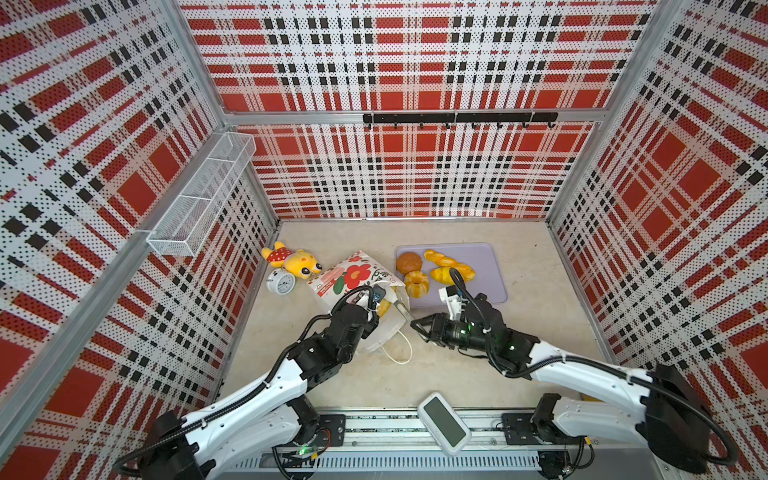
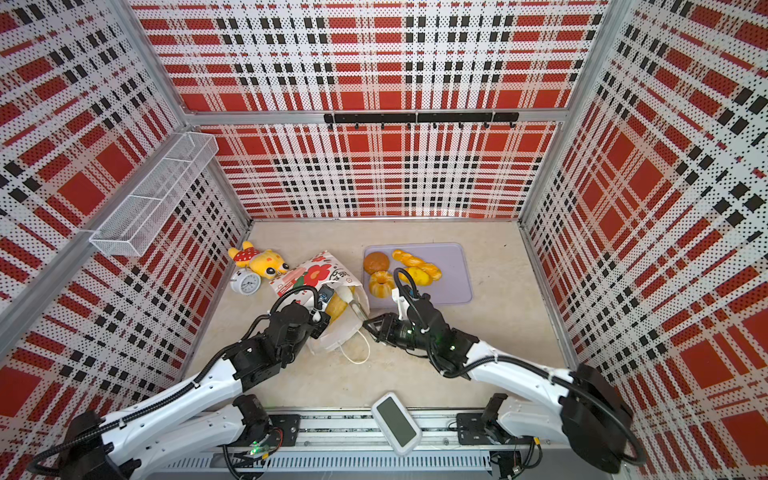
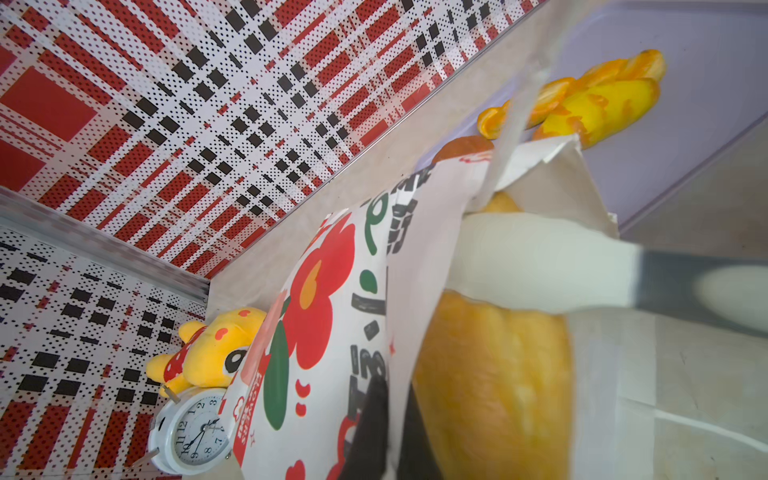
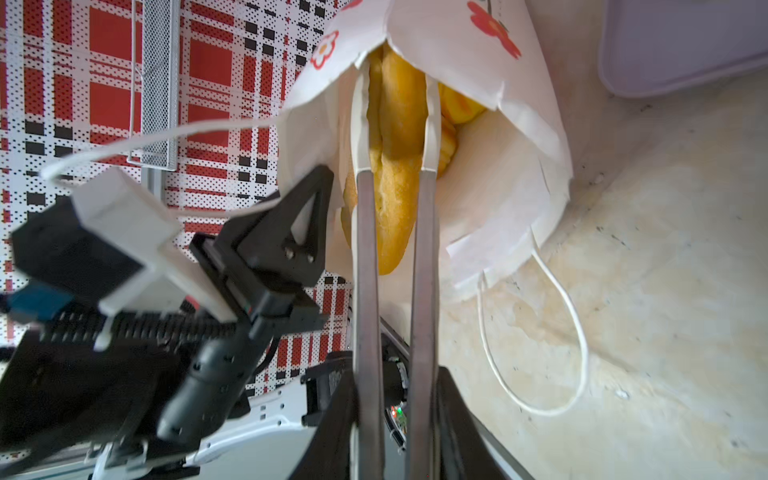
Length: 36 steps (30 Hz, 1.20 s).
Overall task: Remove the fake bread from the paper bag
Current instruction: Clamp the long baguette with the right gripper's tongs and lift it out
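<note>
Lying tilted just left of the bench's middle, the bag (image 1: 357, 274) is seen with its mouth turned toward the front edge and toward the right gripper (image 1: 419, 326). Its rim is pinched by the left gripper (image 3: 388, 432), whose fingers are pressed together on the paper (a black finger shows on each side of the wall in the left wrist view). A pair of tongs (image 4: 424, 257) is clamped in the right gripper, whose jaws are drawn in on the two metal arms. The white tips of the tongs are pushed into the bag's mouth and closed on a long yellow loaf (image 4: 397, 166), one tip on each side of it. The loaf is kept within the open mouth, resting on the bag's lower wall. A second piece (image 4: 457, 108) is glimpsed beside it, deeper in. One cord handle (image 1: 401, 353) is laid loose on the bench in front of the bag. A tray (image 1: 486, 266) is set right of the middle, toward the back edge, just beside the bag. Four pieces are laid on its left half: a bun (image 1: 409, 262), a ring cake (image 1: 415, 283), a twist (image 1: 440, 258) and a roll (image 1: 440, 275). A plush (image 1: 293, 261) and a clock (image 1: 281, 282) are found close together near the left edge, behind the bag.
</note>
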### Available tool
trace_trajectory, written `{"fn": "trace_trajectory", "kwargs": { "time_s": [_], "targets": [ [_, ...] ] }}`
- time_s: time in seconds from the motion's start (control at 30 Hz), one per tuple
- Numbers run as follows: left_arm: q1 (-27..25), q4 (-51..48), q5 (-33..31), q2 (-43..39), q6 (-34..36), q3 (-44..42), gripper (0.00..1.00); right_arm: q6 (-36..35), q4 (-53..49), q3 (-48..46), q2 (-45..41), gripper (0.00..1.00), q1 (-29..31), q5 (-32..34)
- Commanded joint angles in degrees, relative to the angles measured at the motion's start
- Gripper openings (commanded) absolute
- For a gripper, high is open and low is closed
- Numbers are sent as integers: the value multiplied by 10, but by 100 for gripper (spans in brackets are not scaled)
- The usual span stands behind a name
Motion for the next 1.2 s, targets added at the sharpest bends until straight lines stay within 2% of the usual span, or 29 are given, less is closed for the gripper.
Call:
{"fn": "trace_trajectory", "kwargs": {
  "time_s": [0.0,0.2,0.33,0.43,0.6,0.8,0.87,1.0,1.17],
  "targets": [
    [15,15,13,5,-16,21,0,-37,-75,-4,-86,0,4,22],
    [20,15,16,6,-21,18,0,-85,-234,31,-191,0,0,55],
    [20,15,15,2,-25,14,0,-145,-343,93,-209,0,-21,73],
    [20,15,15,1,-26,11,0,-216,-436,158,-204,0,-63,89],
    [20,19,17,2,-30,6,0,-390,-539,280,-142,0,-148,131],
    [18,16,16,-4,-29,5,0,-604,-569,377,-36,0,-281,106],
    [15,14,14,-6,-29,5,0,-658,-581,399,-2,0,-325,81],
    [10,12,9,-10,-30,5,0,-745,-605,428,49,0,-391,75],
    [9,12,10,-7,-30,6,0,-834,-590,421,85,0,-442,52]
  ]
}}
